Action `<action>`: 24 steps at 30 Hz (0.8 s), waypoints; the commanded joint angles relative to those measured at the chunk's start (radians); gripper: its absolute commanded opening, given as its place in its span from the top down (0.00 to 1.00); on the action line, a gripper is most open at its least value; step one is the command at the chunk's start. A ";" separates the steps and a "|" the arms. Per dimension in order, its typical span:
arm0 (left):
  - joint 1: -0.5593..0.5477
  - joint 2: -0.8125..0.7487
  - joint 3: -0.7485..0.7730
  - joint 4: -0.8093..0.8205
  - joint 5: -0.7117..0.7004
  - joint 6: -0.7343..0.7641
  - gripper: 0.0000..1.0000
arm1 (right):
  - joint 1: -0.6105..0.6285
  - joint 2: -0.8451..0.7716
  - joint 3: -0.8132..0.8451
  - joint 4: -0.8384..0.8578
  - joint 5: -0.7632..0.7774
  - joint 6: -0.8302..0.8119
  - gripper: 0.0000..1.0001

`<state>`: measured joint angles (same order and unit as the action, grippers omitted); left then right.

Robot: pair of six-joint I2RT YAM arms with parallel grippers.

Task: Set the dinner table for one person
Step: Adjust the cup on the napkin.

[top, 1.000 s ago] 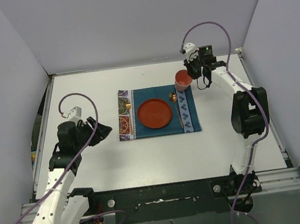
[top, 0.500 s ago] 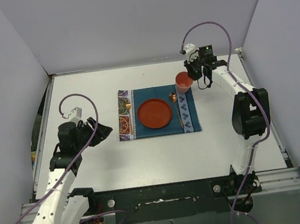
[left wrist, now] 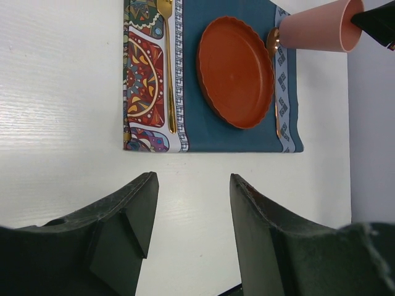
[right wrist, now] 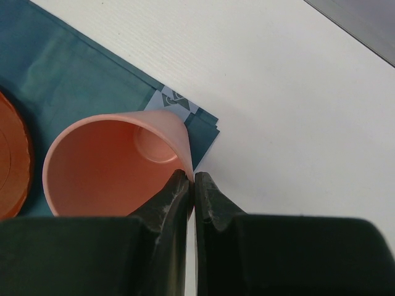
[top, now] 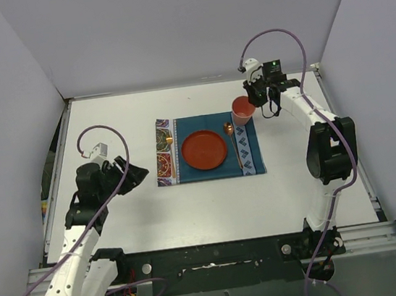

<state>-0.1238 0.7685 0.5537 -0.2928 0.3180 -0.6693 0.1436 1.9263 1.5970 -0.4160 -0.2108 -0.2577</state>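
The right gripper point(right wrist: 190, 176) is clamped on the rim of 1 pink cup point(right wrist: 105, 163) at the teal placemat's point(right wrist: 68, 74) far right corner. The left gripper point(left wrist: 192, 182) hangs with jaws apart, holding nothing, above the dinner table point(top: 213, 204). The table is plain white and metal-edged, with walls on 3 sides and white surface all around the placemat.
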 commanded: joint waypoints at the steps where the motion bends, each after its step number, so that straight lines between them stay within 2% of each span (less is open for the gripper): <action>1: -0.002 -0.043 0.012 0.000 0.005 0.012 0.51 | -0.002 0.018 0.047 0.003 -0.001 -0.013 1.00; 14: -0.002 -0.078 0.009 -0.042 -0.001 0.009 0.51 | -0.001 0.070 0.132 0.022 0.037 -0.020 1.00; 24: -0.002 -0.088 0.009 -0.064 -0.004 0.011 0.51 | -0.001 0.105 0.136 0.039 0.034 -0.017 1.00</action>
<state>-0.1238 0.7017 0.5533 -0.3714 0.3168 -0.6693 0.1429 2.0102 1.6985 -0.4091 -0.1806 -0.2726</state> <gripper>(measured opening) 0.487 0.054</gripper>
